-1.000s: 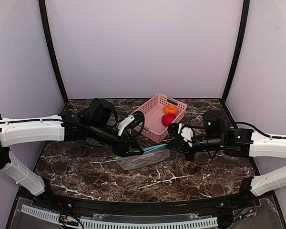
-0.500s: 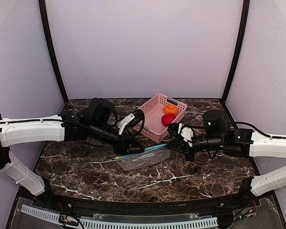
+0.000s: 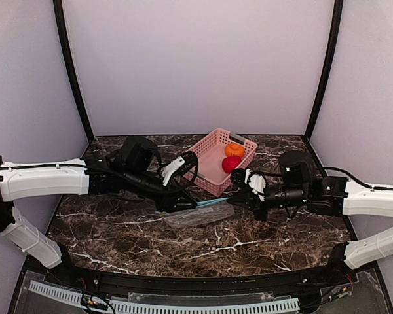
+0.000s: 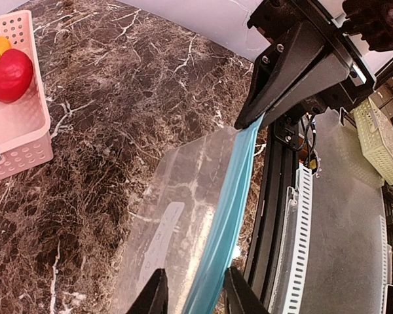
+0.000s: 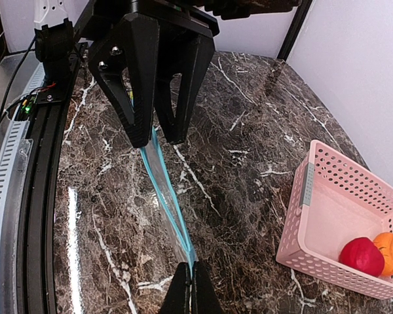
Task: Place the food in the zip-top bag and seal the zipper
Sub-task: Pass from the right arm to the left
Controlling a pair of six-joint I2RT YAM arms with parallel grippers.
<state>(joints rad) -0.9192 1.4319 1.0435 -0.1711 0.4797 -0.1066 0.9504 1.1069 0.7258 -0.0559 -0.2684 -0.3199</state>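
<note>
Pale lilac walls close in a dark marble table, and both arms reach low across it toward the middle. Between them lies the zip-top bag, clear and nearly flat on the stone. Its teal zipper is lifted along the far edge and stretched in a line from one arm to the other. A white label shows on the plastic.

The right gripper has its fingers pressed together on one end of the zipper and holds that corner just off the table. The left gripper is at the other end of the bag with its fingers spread. One sits on each side of the teal strip, which runs through the gap between them. I cannot tell whether either finger touches the strip.

Behind the bag, toward the back wall, stands a pink slotted basket. The orange food and the red food sit touching in its right-hand corner, the orange one farther back. Both are well apart from the bag, which holds nothing I can see.
</note>
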